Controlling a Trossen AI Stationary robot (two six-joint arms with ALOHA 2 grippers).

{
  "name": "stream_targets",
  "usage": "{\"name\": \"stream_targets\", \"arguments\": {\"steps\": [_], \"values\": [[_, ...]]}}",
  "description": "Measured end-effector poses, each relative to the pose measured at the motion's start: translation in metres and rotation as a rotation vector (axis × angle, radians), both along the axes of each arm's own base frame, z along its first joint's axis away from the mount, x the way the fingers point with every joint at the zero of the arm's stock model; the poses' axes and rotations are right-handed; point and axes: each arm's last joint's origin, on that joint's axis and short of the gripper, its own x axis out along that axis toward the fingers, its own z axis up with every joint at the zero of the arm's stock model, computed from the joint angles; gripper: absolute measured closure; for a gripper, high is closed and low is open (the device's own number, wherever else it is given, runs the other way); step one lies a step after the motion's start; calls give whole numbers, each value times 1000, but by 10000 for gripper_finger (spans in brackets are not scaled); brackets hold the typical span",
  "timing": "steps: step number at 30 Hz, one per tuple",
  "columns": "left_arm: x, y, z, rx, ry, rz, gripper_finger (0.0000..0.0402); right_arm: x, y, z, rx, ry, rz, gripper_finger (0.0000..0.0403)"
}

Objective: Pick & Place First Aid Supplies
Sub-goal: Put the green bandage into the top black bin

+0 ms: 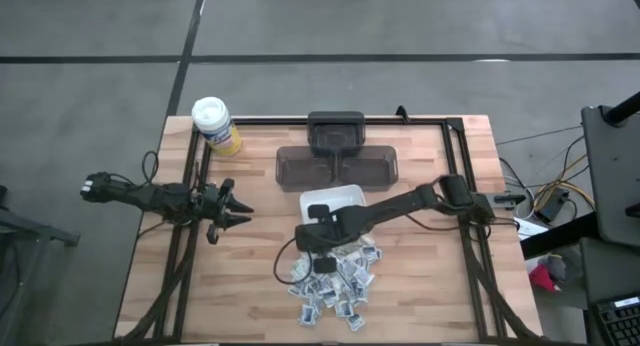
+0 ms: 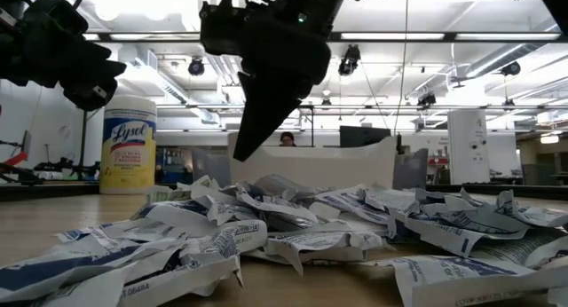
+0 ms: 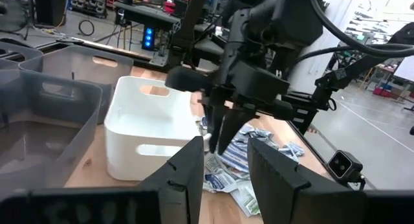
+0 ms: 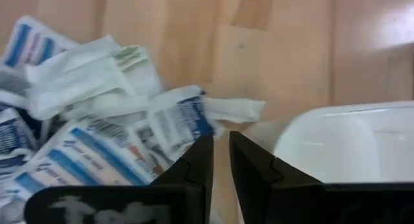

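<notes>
Right gripper [image 4: 220, 153], apparently empty, above packets [image 1: 335, 281].

White packets [image 1: 335, 281]; yellow canister [image 1: 218, 128]

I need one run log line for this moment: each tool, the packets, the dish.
right tool: narrow gap, empty, above packets beside white dish | left tool: open, waiting at table's left
</notes>
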Motion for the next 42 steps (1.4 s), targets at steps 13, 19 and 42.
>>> {"name": "stream_targets", "arguments": {"steps": [13,19,42], "values": [[0,0,0,1,1,-1,287,2,-12,1,-55,-14,-45,355],[0,0,0,-1,1,-1,287,-1,-8,8,30,0,3,355],[0,0,0,0,1,-1,287,-135,35,28,265,375,-200,353]]}}
